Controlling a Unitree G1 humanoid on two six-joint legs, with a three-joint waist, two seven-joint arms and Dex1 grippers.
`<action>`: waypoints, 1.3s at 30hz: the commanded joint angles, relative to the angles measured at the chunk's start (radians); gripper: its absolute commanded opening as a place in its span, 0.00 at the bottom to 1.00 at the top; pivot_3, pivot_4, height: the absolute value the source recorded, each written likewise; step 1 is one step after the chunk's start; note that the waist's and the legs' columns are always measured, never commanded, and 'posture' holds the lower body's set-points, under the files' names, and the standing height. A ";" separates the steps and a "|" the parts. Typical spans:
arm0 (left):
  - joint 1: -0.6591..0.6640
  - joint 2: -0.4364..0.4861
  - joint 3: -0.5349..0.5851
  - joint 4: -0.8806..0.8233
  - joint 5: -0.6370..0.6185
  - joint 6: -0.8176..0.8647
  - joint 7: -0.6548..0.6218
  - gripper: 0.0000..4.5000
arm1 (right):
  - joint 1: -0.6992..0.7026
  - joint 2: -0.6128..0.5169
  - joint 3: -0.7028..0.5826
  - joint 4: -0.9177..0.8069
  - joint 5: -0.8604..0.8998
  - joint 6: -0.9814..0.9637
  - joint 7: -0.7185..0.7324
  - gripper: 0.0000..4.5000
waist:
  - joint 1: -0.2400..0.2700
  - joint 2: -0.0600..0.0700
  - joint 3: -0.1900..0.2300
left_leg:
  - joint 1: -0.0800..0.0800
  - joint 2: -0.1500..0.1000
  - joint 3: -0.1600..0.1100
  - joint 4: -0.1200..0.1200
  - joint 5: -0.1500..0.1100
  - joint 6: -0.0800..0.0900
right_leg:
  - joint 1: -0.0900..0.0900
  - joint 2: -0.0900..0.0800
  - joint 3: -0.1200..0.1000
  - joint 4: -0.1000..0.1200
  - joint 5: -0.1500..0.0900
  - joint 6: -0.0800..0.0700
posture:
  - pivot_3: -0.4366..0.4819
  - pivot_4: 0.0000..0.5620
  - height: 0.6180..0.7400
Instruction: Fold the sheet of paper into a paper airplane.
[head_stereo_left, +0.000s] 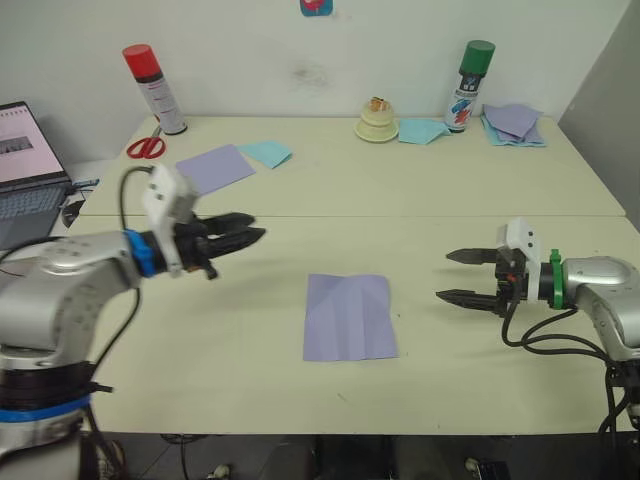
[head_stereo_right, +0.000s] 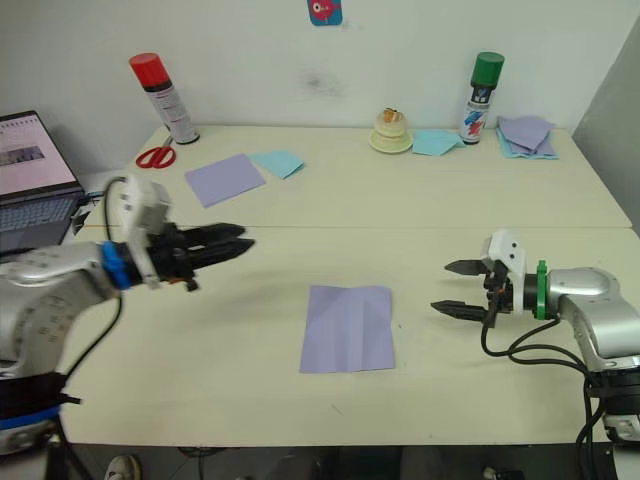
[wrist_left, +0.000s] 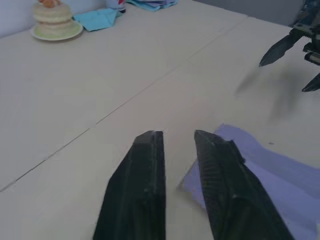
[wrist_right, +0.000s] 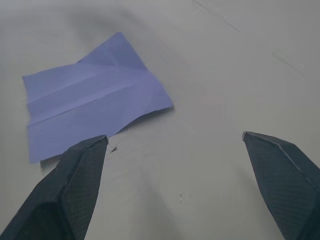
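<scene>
The sheet of paper (head_stereo_left: 349, 316), lavender with crease lines, lies flat on the table near the front, between my two arms. The right wrist view also takes in the sheet of paper (wrist_right: 90, 100). My left gripper (head_stereo_left: 255, 227) hovers above the table to the left of the sheet and a little behind it. Its fingers are open by a narrow gap with nothing in them. In the left wrist view the left gripper (wrist_left: 177, 134) points past a corner of the sheet (wrist_left: 260, 165). My right gripper (head_stereo_left: 443, 275) is to the right of the sheet, wide open and empty, pointing toward it.
At the back left stand a red-capped spray can (head_stereo_left: 155, 88), red scissors (head_stereo_left: 146, 147), a smooth lavender sheet (head_stereo_left: 214, 168) and a light blue sheet (head_stereo_left: 266, 153). A laptop (head_stereo_left: 25, 165) sits far left. At the back right are a small plate (head_stereo_left: 378, 120), a green-capped can (head_stereo_left: 470, 85) and a pile of papers (head_stereo_left: 513, 123).
</scene>
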 joint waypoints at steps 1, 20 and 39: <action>0.062 -0.082 -0.098 -0.044 0.051 -0.038 0.069 0.01 | -0.002 0.041 -0.015 -0.040 -0.005 0.001 -0.075 1.00 | -0.003 0.000 0.000 | 0.000 0.000 0.001 0.000 0.000 0.000 | 0.000 0.000 0.000 0.000 0.000 0.000 | 0.48 0.27 1.00; 0.107 -0.212 -0.388 0.397 0.380 -0.291 0.063 0.00 | -0.045 0.135 0.116 0.161 -0.249 -0.261 -0.218 0.79 | 0.007 0.002 -0.008 | 0.014 -0.001 0.003 0.001 -0.002 0.005 | 0.010 0.000 0.003 0.007 -0.001 0.000 | 0.48 0.27 1.00; 0.114 -0.250 -0.385 0.387 0.426 -0.331 0.095 0.00 | -0.049 0.268 0.268 0.073 -0.205 -0.055 -0.048 0.01 | 0.008 0.002 -0.015 | 0.020 0.000 0.002 0.000 -0.002 0.005 | 0.015 0.001 0.005 0.007 -0.001 0.001 | 0.48 0.27 1.00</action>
